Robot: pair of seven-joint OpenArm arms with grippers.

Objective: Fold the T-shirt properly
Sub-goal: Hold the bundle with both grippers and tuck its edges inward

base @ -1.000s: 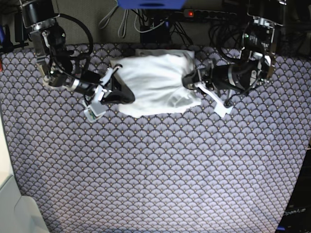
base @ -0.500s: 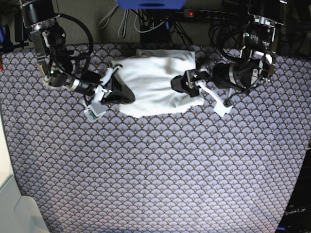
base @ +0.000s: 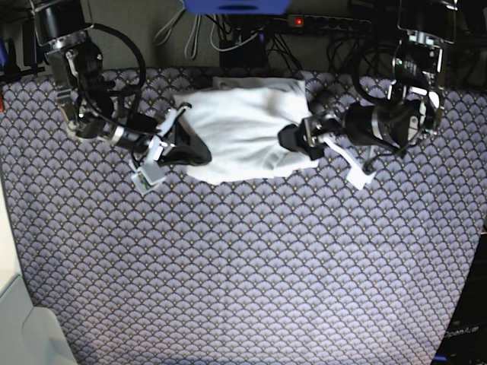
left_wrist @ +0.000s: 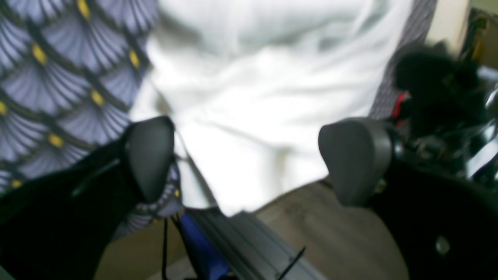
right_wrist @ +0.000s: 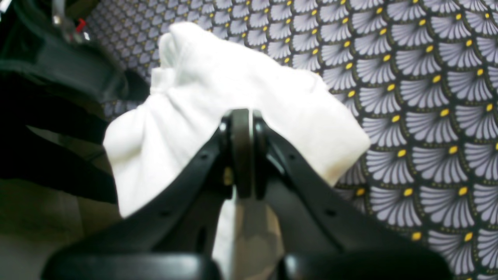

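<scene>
Over at the left of the base view, black right arm reaching in from the far-left corner, cabled and jointed, ending in the right gripper [base: 194, 150] laid against the left edge of the T-shirt [base: 240, 131]. Jaws clenched tight there, black pads pressed together in the right wrist view [right_wrist: 241, 151] with white cloth bunched up around and behind them; touching the fabric for sure, but pinched between the pads or merely against it, cannot tell. Small white tag [base: 147, 176] hanging off the wrist just beside it.

Centre now: T-shirt folded into a soft rumpled block, plain white, thin and wrinkled, lying near the far edge of the patterned cloth [base: 243, 266], roughly midway along it. Near edge slanted, corners rounded and puffy. Underneath, purple-grey cloth covered in scallop fans, each with a small yellow dot, running flat out to every edge.

Further right, left gripper [base: 298, 140] at the shirt's right edge, jaws spread wide and released. In the left wrist view, two rounded dark grey pads [left_wrist: 149, 155] standing well apart, blurred white folds lying between and beyond them [left_wrist: 256, 116], nothing gripped. Black left arm curling back towards the far-right corner, white strap [base: 356, 173] trailing below it on the cloth.
</scene>
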